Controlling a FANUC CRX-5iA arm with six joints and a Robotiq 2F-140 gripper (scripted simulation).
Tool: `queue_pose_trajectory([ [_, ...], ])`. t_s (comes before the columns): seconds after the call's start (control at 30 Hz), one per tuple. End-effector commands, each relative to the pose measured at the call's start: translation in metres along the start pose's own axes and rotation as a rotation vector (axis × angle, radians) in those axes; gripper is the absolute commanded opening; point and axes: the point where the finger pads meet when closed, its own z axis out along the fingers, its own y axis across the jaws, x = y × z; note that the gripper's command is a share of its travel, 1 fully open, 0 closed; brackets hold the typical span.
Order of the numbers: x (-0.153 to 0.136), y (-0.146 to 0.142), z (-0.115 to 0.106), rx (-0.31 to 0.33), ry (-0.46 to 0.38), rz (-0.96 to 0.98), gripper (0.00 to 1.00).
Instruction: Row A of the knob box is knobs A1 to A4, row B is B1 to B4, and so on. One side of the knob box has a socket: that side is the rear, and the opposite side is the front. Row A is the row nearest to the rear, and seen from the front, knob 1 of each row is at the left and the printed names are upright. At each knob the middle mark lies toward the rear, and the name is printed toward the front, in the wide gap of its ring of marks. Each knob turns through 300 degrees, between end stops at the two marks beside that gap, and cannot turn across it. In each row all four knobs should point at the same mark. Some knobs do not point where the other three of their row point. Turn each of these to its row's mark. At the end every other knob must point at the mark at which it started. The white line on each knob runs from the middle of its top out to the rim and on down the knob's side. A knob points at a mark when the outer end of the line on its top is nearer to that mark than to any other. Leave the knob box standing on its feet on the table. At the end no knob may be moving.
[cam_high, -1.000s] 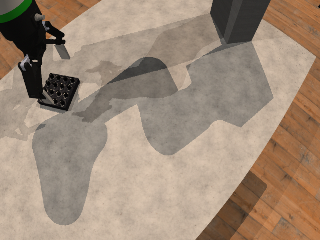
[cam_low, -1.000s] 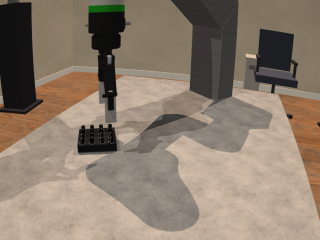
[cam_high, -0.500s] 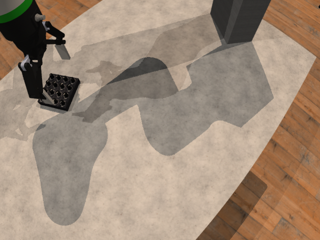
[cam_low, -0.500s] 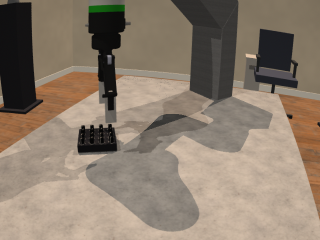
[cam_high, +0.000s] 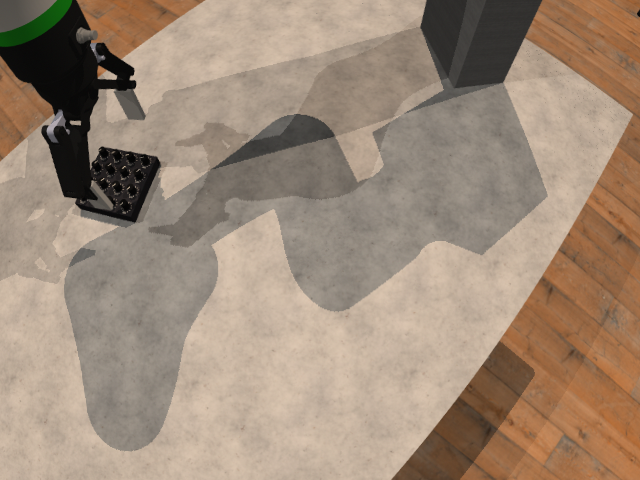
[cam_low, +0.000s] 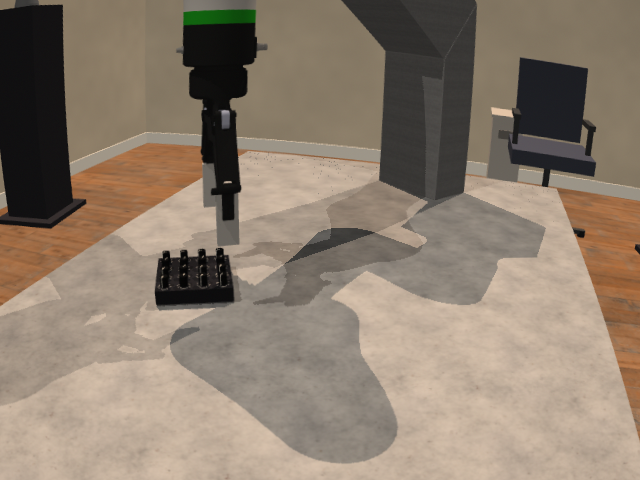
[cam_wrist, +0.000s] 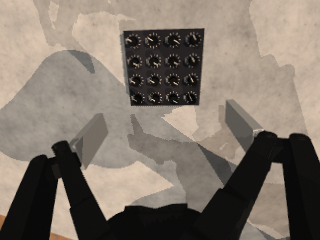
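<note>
The black knob box (cam_high: 146, 191) (cam_low: 193, 296) (cam_wrist: 163, 50) stands flat on the table, its knobs upward in a four-by-four grid. In the wrist view it is at the top centre. White lines and rings of marks show there, but are too small to read surely. The socket and the printed names cannot be made out, so I cannot tell front from rear. My gripper (cam_high: 116, 149) (cam_low: 218, 206) (cam_wrist: 163, 117) is open and empty, pointing down above the box's level, touching nothing. In the top view one finger hides part of the box's near left corner.
A dark grey pillar (cam_high: 478, 46) (cam_low: 413, 124) stands on the table (cam_high: 310, 372) (cam_low: 491, 372) well away from the box. Shadows of the arm and pillar lie across the table top. A chair (cam_low: 552, 103) and a black cabinet (cam_low: 33, 113) stand beyond the table.
</note>
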Motion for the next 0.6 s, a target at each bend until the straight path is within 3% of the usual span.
queue_pose_trajectory([
  [0.0,-0.005,0.000,0.000,0.001,0.000,0.000,1.00],
  [0.57,-0.039,-0.003,0.001,0.001,0.000,0.000,1.00],
])
